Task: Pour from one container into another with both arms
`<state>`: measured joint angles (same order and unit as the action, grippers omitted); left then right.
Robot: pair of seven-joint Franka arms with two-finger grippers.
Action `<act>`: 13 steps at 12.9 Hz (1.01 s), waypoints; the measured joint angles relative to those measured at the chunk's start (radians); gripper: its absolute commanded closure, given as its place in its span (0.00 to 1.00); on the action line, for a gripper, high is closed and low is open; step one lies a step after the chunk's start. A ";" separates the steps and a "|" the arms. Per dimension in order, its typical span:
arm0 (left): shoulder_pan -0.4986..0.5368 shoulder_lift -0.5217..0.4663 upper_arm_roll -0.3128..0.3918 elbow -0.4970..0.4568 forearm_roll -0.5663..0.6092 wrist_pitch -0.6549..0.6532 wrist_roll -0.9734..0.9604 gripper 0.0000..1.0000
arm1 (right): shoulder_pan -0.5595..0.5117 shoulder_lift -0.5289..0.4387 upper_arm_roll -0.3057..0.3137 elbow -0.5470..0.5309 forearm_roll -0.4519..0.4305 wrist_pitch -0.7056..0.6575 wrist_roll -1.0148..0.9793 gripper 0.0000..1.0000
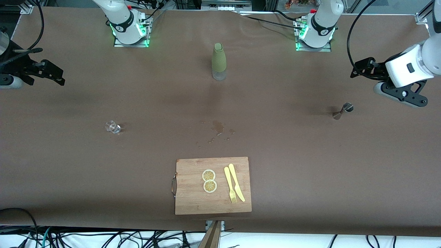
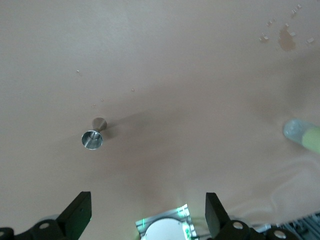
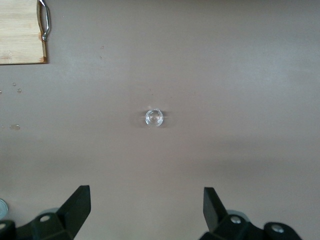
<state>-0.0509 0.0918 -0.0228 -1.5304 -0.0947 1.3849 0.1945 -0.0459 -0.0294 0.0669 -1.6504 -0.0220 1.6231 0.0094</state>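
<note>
The tiny clear glass cup (image 1: 112, 127) (image 3: 154, 117) stands on the brown table toward the right arm's end. The small steel jigger (image 1: 343, 111) (image 2: 93, 136) stands toward the left arm's end. My left gripper (image 1: 356, 70) (image 2: 148, 212) hangs open and empty in the air at the table's end, apart from the jigger. My right gripper (image 1: 57, 75) (image 3: 147, 207) hangs open and empty at the other end, well clear of the cup. Nothing is held.
A tall olive-green bottle (image 1: 219, 61) (image 2: 304, 134) stands mid-table near the bases. Wet spill marks (image 1: 218, 126) lie nearer the front camera. A wooden cutting board (image 1: 193, 196) (image 3: 20, 32) holds two lemon slices (image 1: 209, 181) and a yellow fork and knife (image 1: 233, 186).
</note>
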 measured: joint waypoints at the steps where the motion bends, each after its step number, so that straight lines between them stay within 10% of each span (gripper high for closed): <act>1: 0.001 -0.040 -0.005 -0.068 0.005 0.049 -0.028 0.00 | 0.000 0.000 0.000 0.000 0.000 0.000 0.000 0.00; 5: 0.007 -0.127 -0.007 -0.213 0.073 0.124 -0.137 0.00 | 0.000 0.000 0.000 0.000 0.000 0.000 0.000 0.00; 13: 0.163 -0.065 -0.107 -0.194 0.097 0.167 -0.168 0.00 | 0.000 0.001 0.000 0.000 0.000 0.000 0.000 0.00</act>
<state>0.1117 0.0271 -0.1299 -1.7245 0.0021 1.5522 0.0268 -0.0459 -0.0284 0.0669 -1.6504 -0.0218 1.6231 0.0094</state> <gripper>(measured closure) 0.000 0.000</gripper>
